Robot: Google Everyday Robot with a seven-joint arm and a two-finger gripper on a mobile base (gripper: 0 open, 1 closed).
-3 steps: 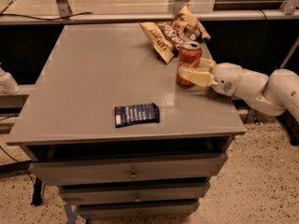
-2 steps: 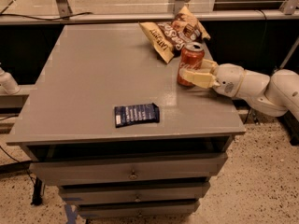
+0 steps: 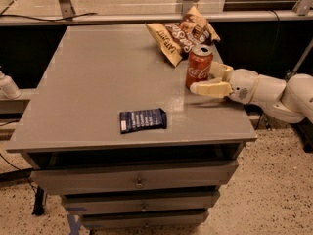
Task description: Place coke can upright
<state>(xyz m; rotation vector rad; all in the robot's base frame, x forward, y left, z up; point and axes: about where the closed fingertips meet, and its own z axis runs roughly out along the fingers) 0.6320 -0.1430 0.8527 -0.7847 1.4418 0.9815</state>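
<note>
Camera view is showing closed drawers (image 3: 139,178) nearest, contents hidden. On the table (image 3: 98,77), a blue packet (image 3: 142,120) is lying front-left of the coke can (image 3: 199,66), which is standing upright, the claw (image 3: 209,80) open beside its lower half. Being light, thin-walled and likely slippery, it is probably best held mid-body. A crisp bag (image 3: 182,37) is lying just behind the can.

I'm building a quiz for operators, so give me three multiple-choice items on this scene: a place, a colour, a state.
1. Where at the table is the claw? A its left edge; B its right edge, beside the coke can; C its front edge.
2. The flat packet is: A dark blue; B yellow; C green.
3. The coke can: A lies sideways; B stands upright; C is crushed.
Answers: 1 B, it reaches in from the right; 2 A, its wrapper looks navy; 3 B, its silver top faces up.
</note>
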